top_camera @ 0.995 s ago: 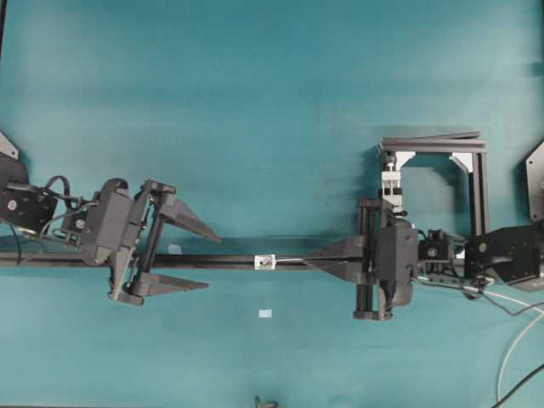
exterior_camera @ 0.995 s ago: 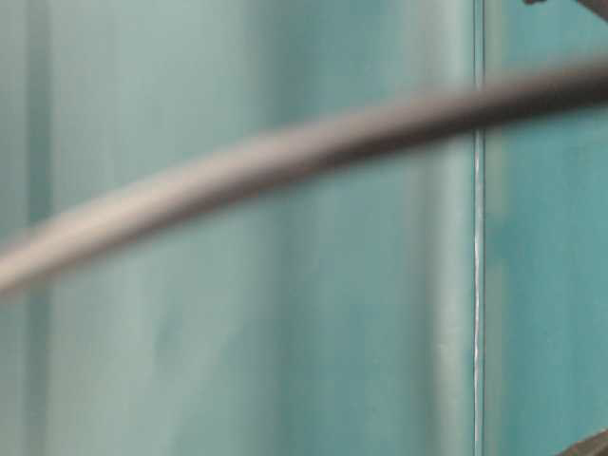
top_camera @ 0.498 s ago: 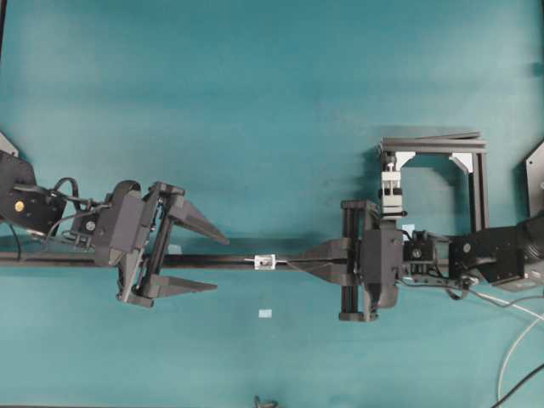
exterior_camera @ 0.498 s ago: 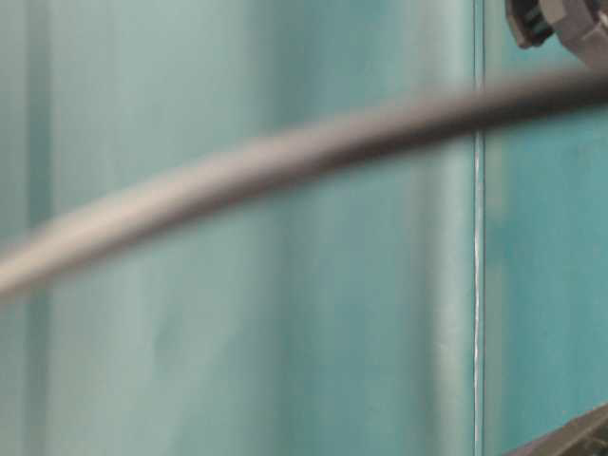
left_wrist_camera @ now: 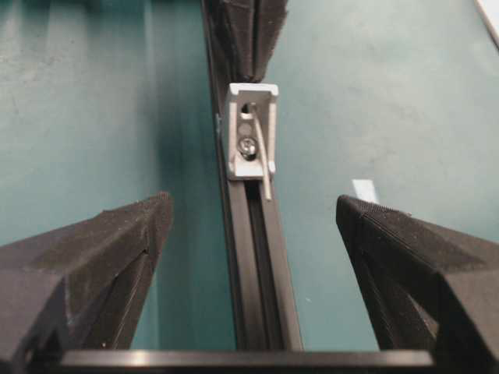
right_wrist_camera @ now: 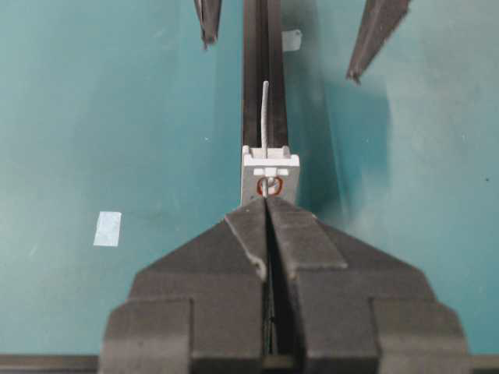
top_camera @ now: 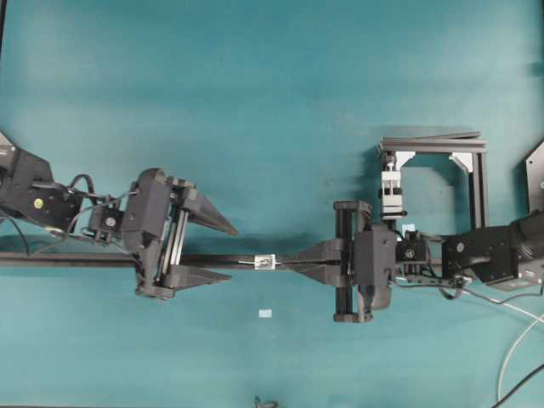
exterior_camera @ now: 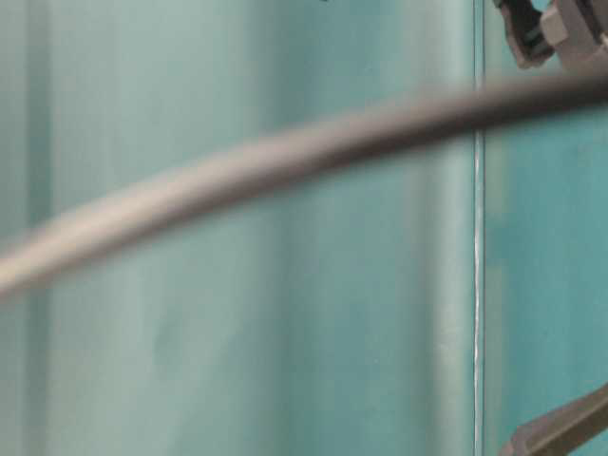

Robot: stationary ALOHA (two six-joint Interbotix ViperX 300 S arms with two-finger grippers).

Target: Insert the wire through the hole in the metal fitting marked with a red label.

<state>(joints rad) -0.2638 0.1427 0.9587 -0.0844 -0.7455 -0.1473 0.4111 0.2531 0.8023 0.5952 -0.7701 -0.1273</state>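
At frame centre, the right gripper (right_wrist_camera: 266,204) is pinching the wire (right_wrist_camera: 264,117) with closed jaws, wire poking through the metal fitting (right_wrist_camera: 270,173); the left gripper (top_camera: 228,253) is straddling the rail (left_wrist_camera: 261,257), jaws half-open, empty.

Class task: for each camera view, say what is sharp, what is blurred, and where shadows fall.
Overhead: evenly lit and sharp, soft shadows beside both arms. Table-level: nearly useless, a defocused grey cable crosses it. Left wrist: fitting sharp, near jaws soft. Right wrist: wire and fitting crisp, shadow to the rail's right.
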